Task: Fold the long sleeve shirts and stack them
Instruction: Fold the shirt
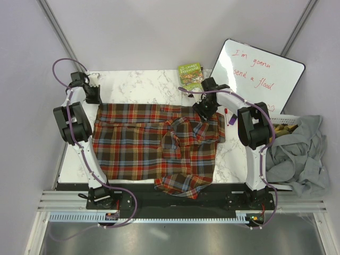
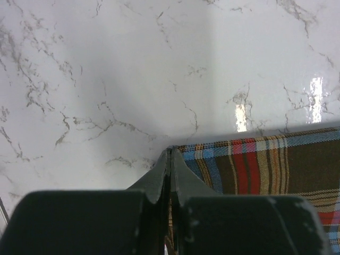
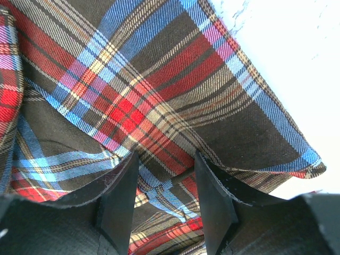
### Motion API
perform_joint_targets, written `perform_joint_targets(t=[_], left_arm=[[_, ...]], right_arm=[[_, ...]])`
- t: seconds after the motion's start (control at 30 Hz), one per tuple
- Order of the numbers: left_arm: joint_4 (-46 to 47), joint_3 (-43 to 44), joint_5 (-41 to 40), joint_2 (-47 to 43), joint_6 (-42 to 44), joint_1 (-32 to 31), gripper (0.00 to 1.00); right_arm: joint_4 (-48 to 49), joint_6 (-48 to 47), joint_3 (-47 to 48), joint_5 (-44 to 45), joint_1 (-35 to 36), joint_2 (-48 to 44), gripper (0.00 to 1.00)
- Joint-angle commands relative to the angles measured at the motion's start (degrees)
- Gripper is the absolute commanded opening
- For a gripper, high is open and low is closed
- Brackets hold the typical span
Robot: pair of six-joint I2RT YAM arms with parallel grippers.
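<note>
Bunching under the right gripper [image 3: 167,156], the plaid shirt [image 1: 143,141] fills that wrist view, so the cloth beneath its fingers [image 3: 119,196] is hidden; they stand moderately apart with plaid across the gap, and it cannot be told whether they press it. At the left gripper [image 2: 171,151] the two fingers are closed tight together on the shirt's far corner, which disappears behind their tips, with bare marble table [image 2: 133,69] ahead of them. From above, the shirt lies flat on the table with its long axis running from the left fingers toward the right ones. The half nearer the right fingers is rumpled and folded over itself, so collar and sleeves are hard to make out. One fold hangs over the table's near edge. Outward of the right arm, a white basket [image 1: 285,116] holds gray garments [image 1: 300,151] that spill over its rim and hide most of it. Beyond the right fingers a whiteboard [image 1: 260,71] leans, beside a green box [image 1: 191,75].
</note>
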Motion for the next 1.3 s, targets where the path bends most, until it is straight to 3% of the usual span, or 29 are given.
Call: perform_joint_targets(t=[0.0, 0.07, 0.1, 0.13, 0.23, 0.4, 0.47, 0.6, 0.63, 0.7, 0.73, 0.87, 0.97, 1.17, 1.27], left_arm=[[2.46, 2.16, -3.47, -1.23, -0.04, 0.74, 0.02], [2.29, 1.98, -0.25, -1.49, 0.39, 0.74, 0.06], [2.02, 1.55, 1.95, -2.19, 1.01, 0.74, 0.14], [2.28, -0.46, 4.07, -4.98, 1.88, 0.57, 0.32], [4.13, -6.34, 14.35, -10.79, 2.16, 0.48, 0.48], [4.48, -19.77, 28.77, -27.65, 5.13, -0.04, 0.56], [4.66, -25.5, 33.06, -33.72, 9.87, -0.49, 0.61], [4.75, -43.23, 32.83, -51.35, 18.49, -3.81, 0.71], [4.66, -45.72, 33.09, -53.85, 20.16, -4.09, 0.8], [4.66, -51.07, 35.02, -61.3, 20.79, -3.92, 0.89], [4.75, -52.32, 35.28, -63.6, 20.27, -4.0, 0.99], [5.97, -56.2, 39.06, -71.26, 16.24, -4.0, 0.99], [7.12, -57.87, 40.38, -74.61, 9.73, -4.0, 0.99], [7.47, -60.15, 41.62, -79.09, 5.67, -4.0, 0.99], [7.47, -61.04, 40.3, -80.23, 6.28, -3.91, 0.99]], right_arm=[[0.49, -0.94, -1.22, 2.47, -1.01, 1.72, 0.54], [0.31, -0.85, -1.04, 1.16, -1.01, 1.2, 0.56], [0.05, -0.85, -0.87, 0.19, -1.01, 0.06, 0.57], [-0.22, -0.68, 0.0, -2.25, -1.01, -0.65, 0.58], [-2.85, 0.29, 3.07, -7.27, -0.92, -4.16, 0.61], [-4.17, -0.32, 2.22, -16.5, -1.01, -14.24, 0.67], [-3.56, -1.29, -1.38, -18.79, -1.1, -17.51, 0.68], [-1.72, -4.7, -9.11, -27.91, -0.84, -27.34, 0.69], [-0.93, -6.55, -13.48, -29.25, -0.66, -29.37, 0.7], [2.67, -12.77, -18.86, -28.74, 1.53, -37.25, 0.74], [4.6, -19.68, -25.41, -25.51, 2.58, -40.26, 0.76], [15.84, -40.89, -39.25, -18.9, 10.31, -53.97, 0.85], [22.86, -53.8, -47.52, -16.62, 15.32, -57.86, 0.91], [28.78, -67.36, -52.37, -13.71, 24.99, -55.16, 0.92], [31.06, -69.14, -53.16, -12.92, 28.6, -53.22, 0.92]])
